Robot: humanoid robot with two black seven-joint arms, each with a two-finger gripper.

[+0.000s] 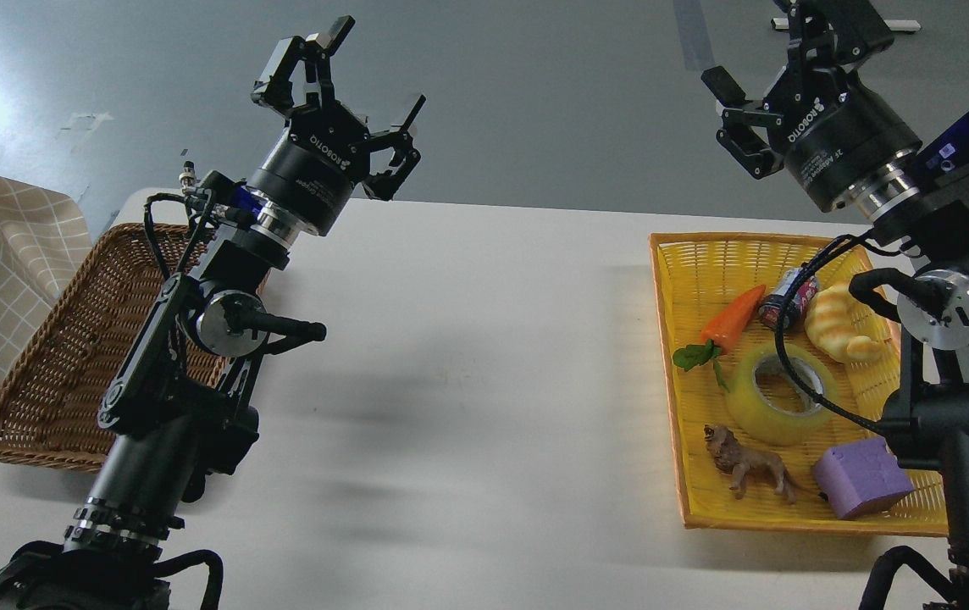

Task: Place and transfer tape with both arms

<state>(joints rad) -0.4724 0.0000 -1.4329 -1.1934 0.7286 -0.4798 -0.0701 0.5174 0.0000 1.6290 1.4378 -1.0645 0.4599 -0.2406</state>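
The white table (467,356) is stretching across most of my view. My left arm (188,364) is rising from the lower left and my right arm (950,339) is standing at the right edge. A brown wicker basket (61,373) is sitting at the table's left end, partly behind my left arm, and a yellow tray (688,280) is lying at the right. My left gripper (370,93) is hanging above the table's far edge with its jaws spread wide, gripping nothing. My right gripper (726,114) is hovering above the tray's far side, jaws likewise released. The tape (777,394) is lying flat in the tray, between a toy carrot (730,322), a croissant (840,326), a purple block (861,479) and a small lion figure (747,466).
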